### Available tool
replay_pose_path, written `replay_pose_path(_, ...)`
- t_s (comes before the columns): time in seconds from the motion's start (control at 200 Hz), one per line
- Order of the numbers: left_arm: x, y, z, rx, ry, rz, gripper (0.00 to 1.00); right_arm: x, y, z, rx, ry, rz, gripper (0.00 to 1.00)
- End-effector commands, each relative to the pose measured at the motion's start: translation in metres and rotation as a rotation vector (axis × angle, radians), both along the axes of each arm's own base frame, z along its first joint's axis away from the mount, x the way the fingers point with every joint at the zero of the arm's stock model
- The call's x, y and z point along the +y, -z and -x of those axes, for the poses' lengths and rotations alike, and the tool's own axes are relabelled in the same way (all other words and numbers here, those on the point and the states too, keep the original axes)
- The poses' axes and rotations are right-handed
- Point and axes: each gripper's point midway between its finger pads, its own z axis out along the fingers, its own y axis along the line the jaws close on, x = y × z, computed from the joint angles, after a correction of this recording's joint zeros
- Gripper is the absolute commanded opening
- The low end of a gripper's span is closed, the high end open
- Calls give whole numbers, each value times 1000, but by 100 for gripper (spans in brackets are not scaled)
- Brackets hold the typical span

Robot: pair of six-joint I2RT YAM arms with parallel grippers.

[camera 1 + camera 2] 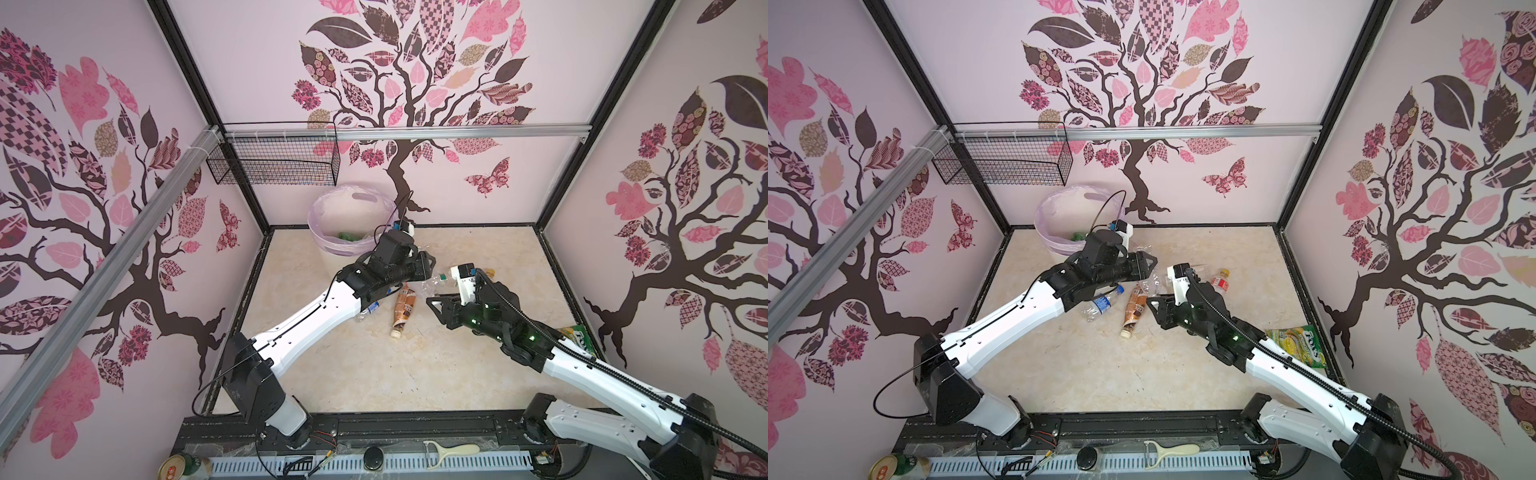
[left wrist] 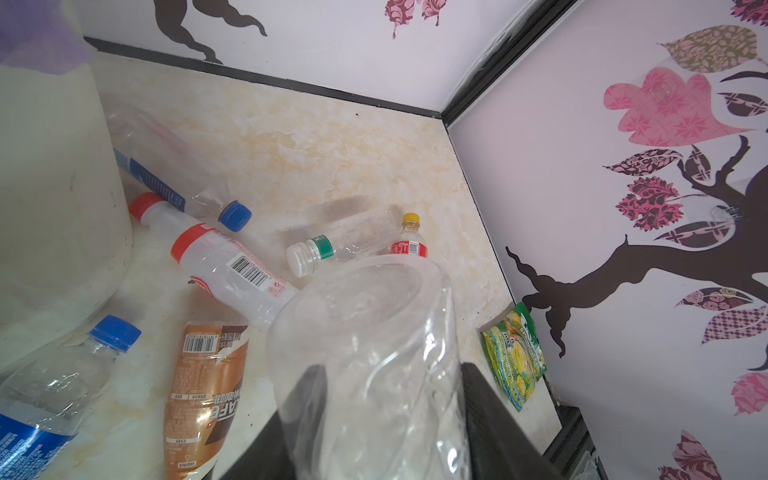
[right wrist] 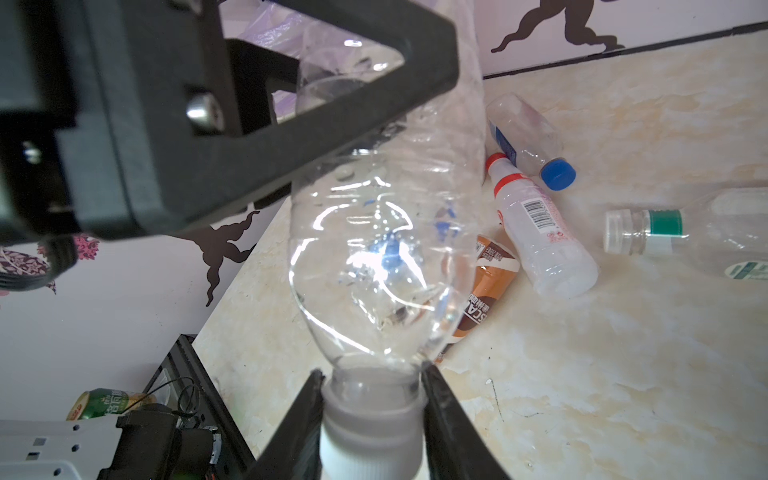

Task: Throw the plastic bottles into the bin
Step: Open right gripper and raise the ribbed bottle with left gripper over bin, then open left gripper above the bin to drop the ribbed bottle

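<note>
Top views: bin (image 1: pixel 332 248), round, cream, lilac-bagged, is standing at the back wall, with a green bottle (image 1: pixel 345 237) lying inside. Clear bottle (image 3: pixel 382 249), crumpled thin plastic, is hanging over the marbled floor (image 1: pixel 353 374) near the bin, between both grippers. Left gripper (image 2: pixel 388 368) is clamping its body; right gripper (image 3: pixel 370 378) is pinching its ribbed white cap. Brown-labelled bottle (image 1: pixel 404 309), red-capped bottle (image 2: pixel 224 266) and blue-capped bottle (image 2: pixel 183 183) are lying loose below. Glossy green-yellow packet (image 1: pixel 1298 345) is lying near the right wall.
</note>
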Motion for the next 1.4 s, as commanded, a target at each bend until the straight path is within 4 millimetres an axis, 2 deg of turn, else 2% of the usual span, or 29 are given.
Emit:
replay_pose_path(0.0, 2, -29, -10, -70, -18, 11, 51, -3, -25, 3, -44, 4, -43, 49)
replay_pose_path(0.11, 5, -36, -13, -95, -21, -11, 51, -7, -31, 4, -60, 14, -37, 62)
replay_pose_path(0.185, 8, -45, -15, -126, -21, -42, 51, -11, -37, 4, -75, 27, -32, 76)
replay_pose_path(0.345, 26, -80, -23, -225, -51, -122, 51, -17, -57, 5, -120, 40, -33, 99)
replay_pose_path(0.485, 45, -116, -30, -315, -80, -163, 53, -22, -83, -3, -173, 86, -30, 100)
replay_pose_path(0.585, 67, -145, -38, -380, -130, -191, 53, -19, -107, -8, -213, 86, -41, 99)
replay_pose_path(0.61, 73, -147, -41, -391, -144, -210, 53, -17, -113, -9, -220, 85, -44, 99)
replay_pose_path(0.63, 79, -164, -41, -426, -161, -197, 53, -17, -119, -9, -232, 85, -49, 99)
replay_pose_path(0.785, 124, -214, -49, -558, -272, -227, 54, -8, -162, -15, -291, 72, -90, 99)
replay_pose_path(0.86, 146, -243, -47, -647, -344, -272, 54, -3, -176, -15, -305, 53, -109, 100)
replay_pose_path(0.99, 175, -299, -29, -828, -449, -320, 54, 2, -181, -16, -302, 40, -123, 99)
replay_pose_path(1.06, 193, -328, -12, -936, -522, -307, 54, 4, -175, -18, -290, 40, -122, 100)
replay_pose_path(1.14, 206, -350, 3, -1039, -582, -306, 54, 5, -168, -19, -276, 39, -120, 100)
replay_pose_path(1.205, 214, -359, 6, -1075, -625, -323, 54, 7, -161, -20, -264, 39, -114, 100)
replay_pose_path(1.275, 216, -354, -4, -1071, -632, -334, 54, 8, -158, -21, -258, 38, -110, 100)
replay_pose_path(1.335, 217, -337, -25, -1022, -625, -338, 54, 9, -156, -22, -253, 38, -109, 99)
replay_pose_path(1.395, 217, -306, -55, -936, -609, -345, 55, 11, -154, -23, -245, 34, -111, 99)
